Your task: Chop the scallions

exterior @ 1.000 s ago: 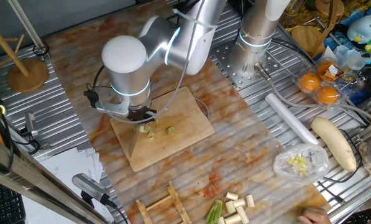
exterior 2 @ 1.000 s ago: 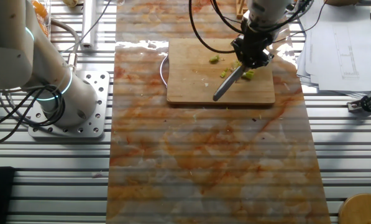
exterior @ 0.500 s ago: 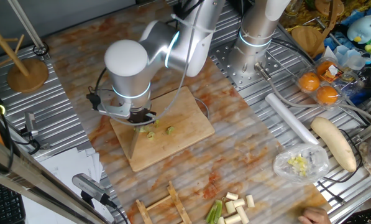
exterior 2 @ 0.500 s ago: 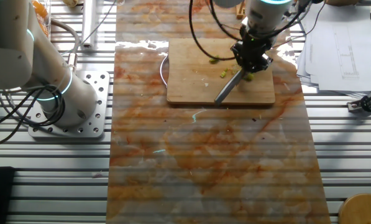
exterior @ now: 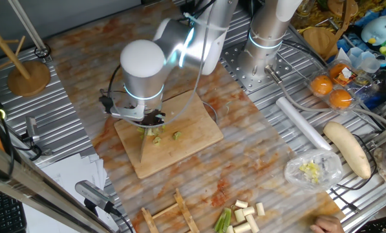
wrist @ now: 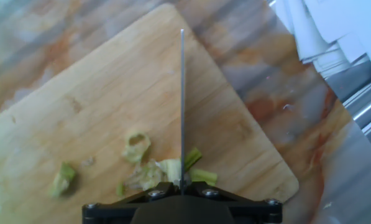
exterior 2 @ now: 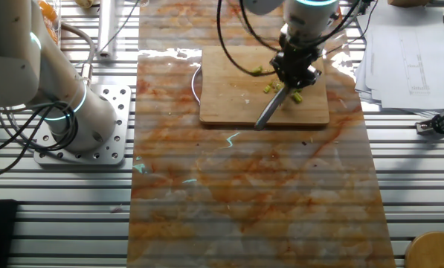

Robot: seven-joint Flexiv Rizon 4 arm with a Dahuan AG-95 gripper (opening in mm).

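Note:
My gripper is shut on a knife, whose blade slants down onto the wooden board. In the hand view the blade shows edge-on and runs away from the gripper across the board. Chopped pale green scallion pieces lie right at the blade's base, on both sides of it. More bits lie left of it. The bits also show in the fixed views.
Cut scallion segments lie at the front edge. A plastic bag of chopped bits, a pale banana-shaped vegetable, a white roll and oranges are at the right. A second arm's base and papers flank the board.
My gripper and the knife have shifted sideways along the board over the scallion pieces, about a finger's width. The blade stays slanted down on the board.

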